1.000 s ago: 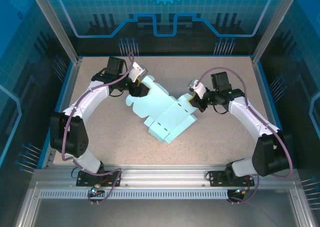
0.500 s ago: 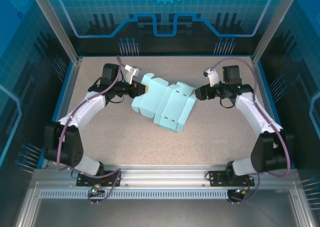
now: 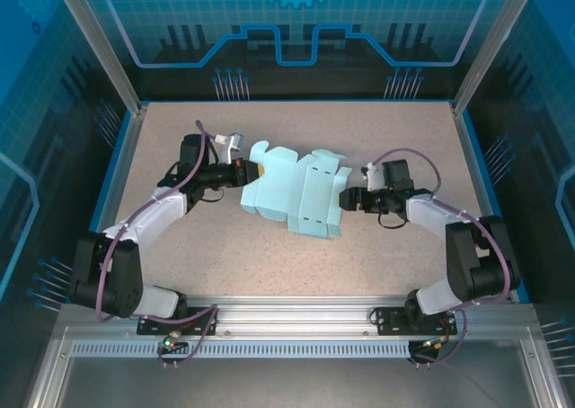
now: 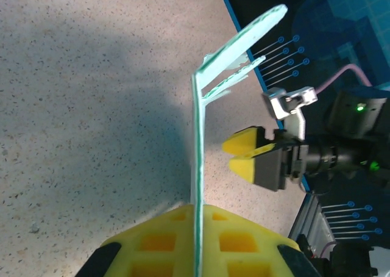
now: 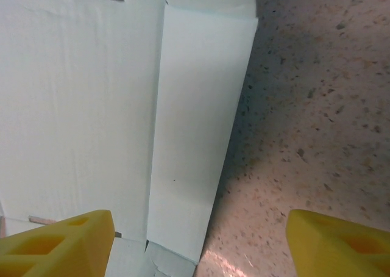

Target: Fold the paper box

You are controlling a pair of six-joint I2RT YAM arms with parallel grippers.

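1. The left gripper (image 3: 246,168) is pinching the left edge of the box (image 3: 296,190). In the left wrist view its yellow pads (image 4: 152,246) are pressed together on the thin sheet, which runs away from them edge-on.
2. At the far end of that sheet, flaps bend off to the right and stand clear of the table (image 3: 377,255).
3. The right gripper (image 3: 349,198) is spread, and its tips sit just beside the box's right edge.
4. In the right wrist view one right fingertip (image 5: 58,240) sits over the pale panel and the other over bare table, with the panel's right edge between them. Whether either one touches the paper is hard to tell.
5. The box lies mid-table between the two grippers, a little toward the far side. It is a pale blue cut-out, tilted only slightly, so that its long panels run almost straight from far to near.
6. Its near-right corner points into open table, and its far flaps stop well short of the back wall (image 3: 296,75).
7. Bare table lies all round the box, with the widest stretch toward the near rail (image 3: 296,323). There is also room behind each arm out to the blue side rims (image 3: 124,161).
8. Both arms lie low and reach inward, elbows out toward the sides.
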